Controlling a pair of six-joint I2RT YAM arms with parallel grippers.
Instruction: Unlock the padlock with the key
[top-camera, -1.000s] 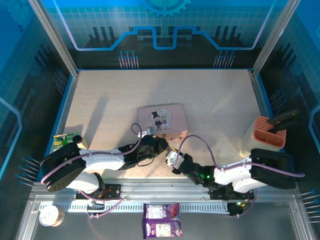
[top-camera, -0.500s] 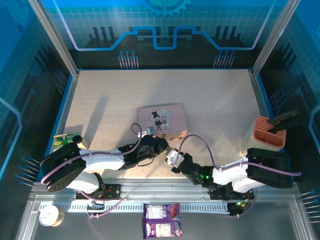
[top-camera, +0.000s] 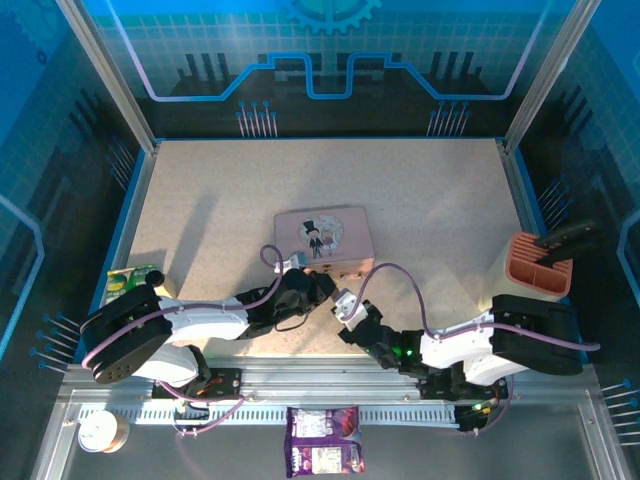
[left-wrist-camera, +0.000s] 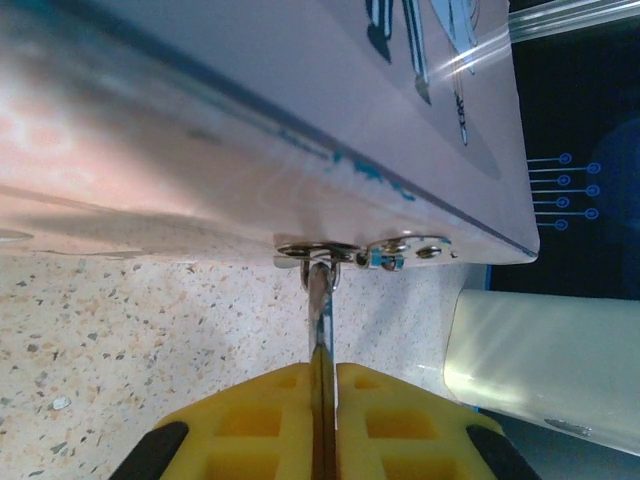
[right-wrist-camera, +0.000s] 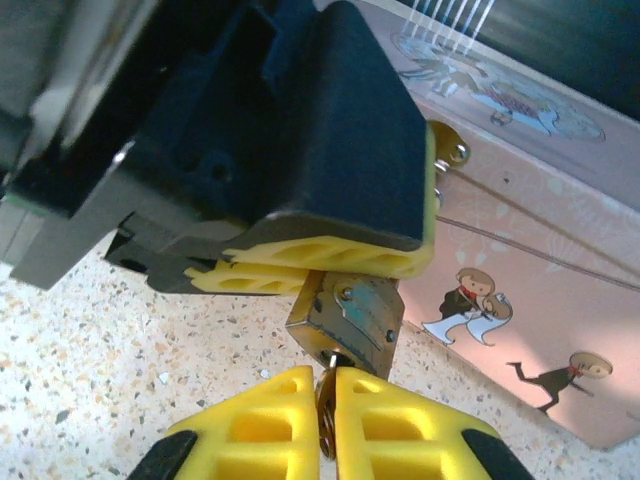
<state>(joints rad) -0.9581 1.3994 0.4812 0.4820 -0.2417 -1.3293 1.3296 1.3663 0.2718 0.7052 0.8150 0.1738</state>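
From above, the two hands meet at the near side of the pink tin (top-camera: 322, 240) and cover the small things between them, so we cannot make those out there. Up close, the left hand (left-wrist-camera: 321, 372) is shut tight on the brass body of the padlock (right-wrist-camera: 348, 312). In its own camera its yellow fingers hide the lock's body, and the loop goes up through a metal ring (left-wrist-camera: 318, 250) on the tin's edge. The right hand (right-wrist-camera: 327, 385) is shut too, pinching the key (right-wrist-camera: 326, 400). Most of the key is tucked between the yellow fingers, so we see just a thin bit of it. Its tip meets the bottom of the little brass padlock, which sits right beside the tin, over the speckled surface (right-wrist-camera: 80, 340). How far in the key goes, we cannot tell.
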